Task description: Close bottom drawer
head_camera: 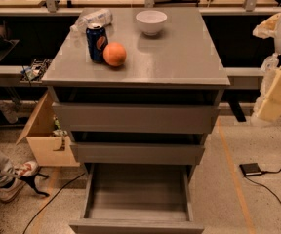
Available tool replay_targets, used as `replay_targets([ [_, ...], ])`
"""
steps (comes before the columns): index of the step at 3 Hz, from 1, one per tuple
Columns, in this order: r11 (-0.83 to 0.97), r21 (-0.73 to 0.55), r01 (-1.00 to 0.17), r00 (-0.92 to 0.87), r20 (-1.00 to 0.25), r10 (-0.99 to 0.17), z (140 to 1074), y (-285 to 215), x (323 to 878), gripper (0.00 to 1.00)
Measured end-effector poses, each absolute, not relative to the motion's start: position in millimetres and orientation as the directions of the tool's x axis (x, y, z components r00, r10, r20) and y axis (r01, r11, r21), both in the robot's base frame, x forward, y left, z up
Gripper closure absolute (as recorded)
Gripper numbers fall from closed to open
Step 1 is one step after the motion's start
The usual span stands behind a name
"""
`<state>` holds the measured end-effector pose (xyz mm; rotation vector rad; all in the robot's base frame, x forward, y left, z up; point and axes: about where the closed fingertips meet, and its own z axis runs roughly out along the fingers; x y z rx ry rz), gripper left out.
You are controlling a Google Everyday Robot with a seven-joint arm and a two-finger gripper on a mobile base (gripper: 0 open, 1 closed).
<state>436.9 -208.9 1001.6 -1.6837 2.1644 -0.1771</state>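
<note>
The grey cabinet [179,62] stands in the middle of the camera view with three drawers. The bottom drawer [136,224] is pulled far out towards me; its shallow inside is bare and its plain flat front sits at the lower edge of the view. The two drawers above it, the top drawer [133,118] and the middle drawer [136,153], are pushed in much further. My gripper [275,94], cream-coloured, hangs at the far right edge, higher than the top drawer and well apart from the cabinet, above and to the right of the bottom drawer.
On the cabinet top stand a blue soda can [96,43], an orange [114,54], a white bowl [151,22] and a lying plastic bottle [92,19]. A cardboard box [45,140] and a person's shoe [16,179] are left; a black device [250,169] with a cable lies right.
</note>
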Motion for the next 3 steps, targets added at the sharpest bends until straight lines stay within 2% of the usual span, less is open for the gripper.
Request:
replay_targets([
  [1, 0.27, -0.333, -0.904, -0.201, -0.226, -0.953, 1002, -209, 437, 0.0],
  [3, 0.348, -0.25, -0.903, -0.286, -0.253, -0.924, 939, -215, 430, 0.0],
])
